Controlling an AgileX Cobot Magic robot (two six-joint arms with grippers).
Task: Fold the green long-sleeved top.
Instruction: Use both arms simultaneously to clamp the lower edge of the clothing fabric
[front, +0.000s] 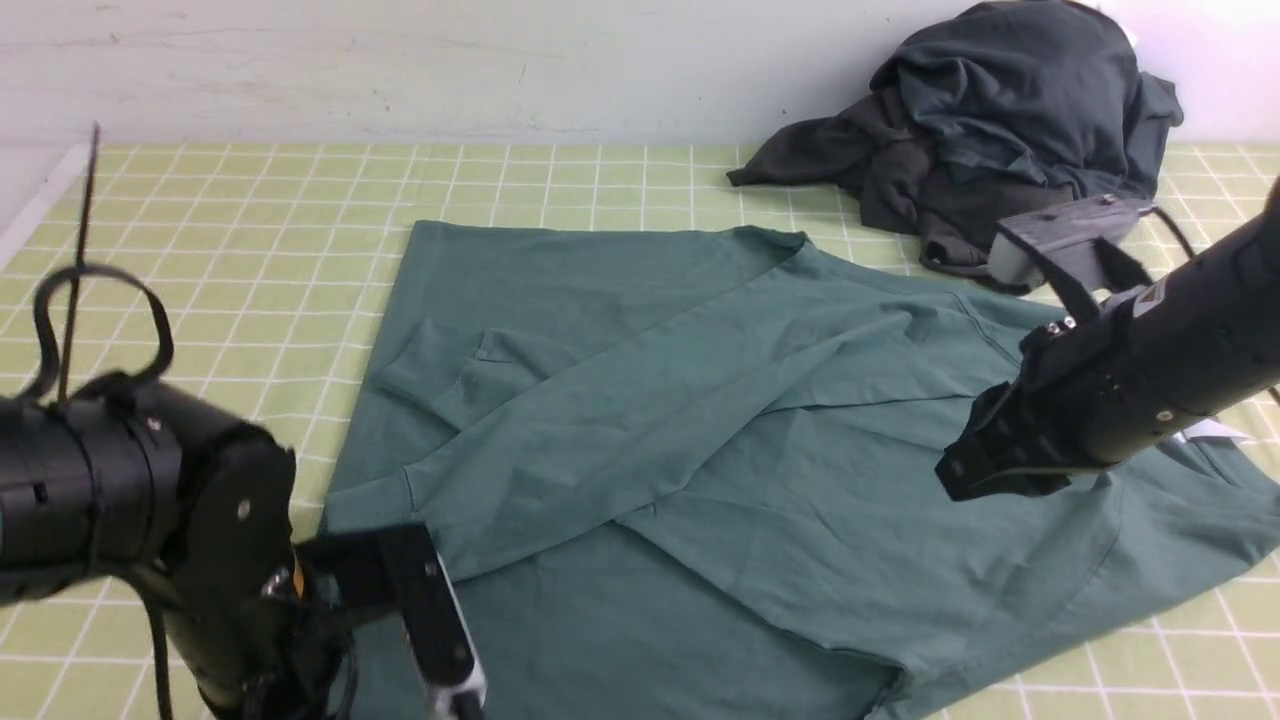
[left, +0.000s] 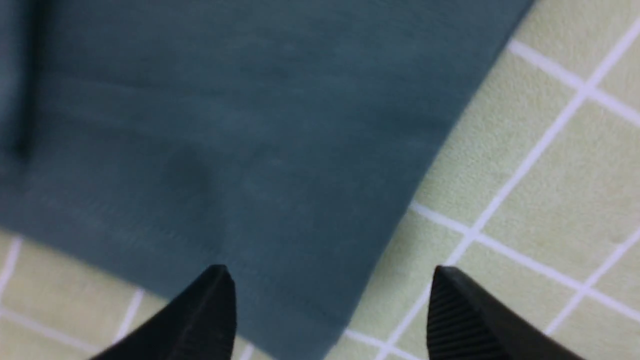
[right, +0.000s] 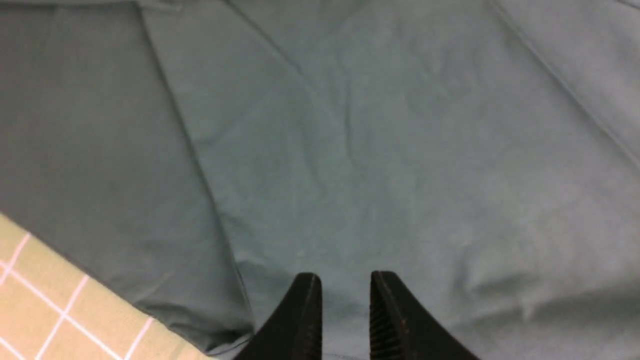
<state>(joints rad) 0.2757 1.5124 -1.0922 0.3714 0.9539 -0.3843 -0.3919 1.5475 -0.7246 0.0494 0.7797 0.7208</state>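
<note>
Sleeves lie folded in. Left hand (left: 330, 274) spread over hem corner of green long-sleeved top (front: 700, 420); right hand (right: 345, 281) narrowly parted, empty. Next, likely: pinch hem.

Soft, even light fills my front view, with only faint shadows in the folds of the green long-sleeved top (front: 700, 420); the wall (front: 1220, 25) blows out to white glare at far right. My left wrist view is smeared by blur, the tabletop (left: 550, 200) grid fuzzy. My right wrist view is dimmer, greyer, slightly soft.
</note>
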